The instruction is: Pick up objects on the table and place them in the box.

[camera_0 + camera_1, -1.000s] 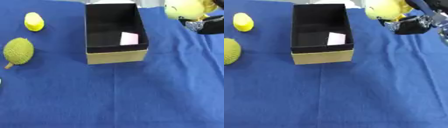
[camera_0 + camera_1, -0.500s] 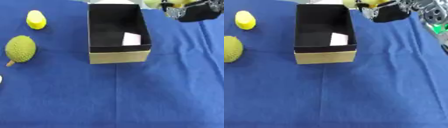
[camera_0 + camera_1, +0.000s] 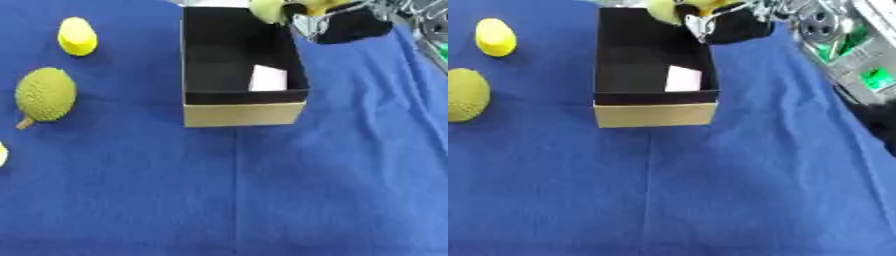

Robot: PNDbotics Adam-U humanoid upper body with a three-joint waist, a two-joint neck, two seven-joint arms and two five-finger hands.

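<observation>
While the right hand (image 3: pixel 337 22), black and blurred, hangs over the far right rim of the box (image 3: pixel 243 114), its fingers seem curled round a smooth yellow object (image 3: pixel 267 10). Dark inside, the cardboard box holds a pale card (image 3: pixel 268 79). Left on the blue-clothed bench (image 3: pixel 262 190) lie a bumpy green fruit (image 3: pixel 45 95) and a smooth yellow one (image 3: pixel 77 36).

1 box (image 3: pixel 243 112) sitting on the blue cloth (image 3: pixel 262 200), w/ 1 pale card (image 3: pixel 268 78) lying inside. 1 yellow obj (image 3: pixel 267 9) hanging at the box's far rim, in 1 robot hand, the right hand (image 3: pixel 337 22). 2 loose items showing whole at left: 1 bumpy green fruit (image 3: pixel 45 95), 1 small yellow fruit (image 3: pixel 76 36). 1 pale sliver (image 3: pixel 3 154) peeking in at the left edge, approx. unidentifiable.
</observation>
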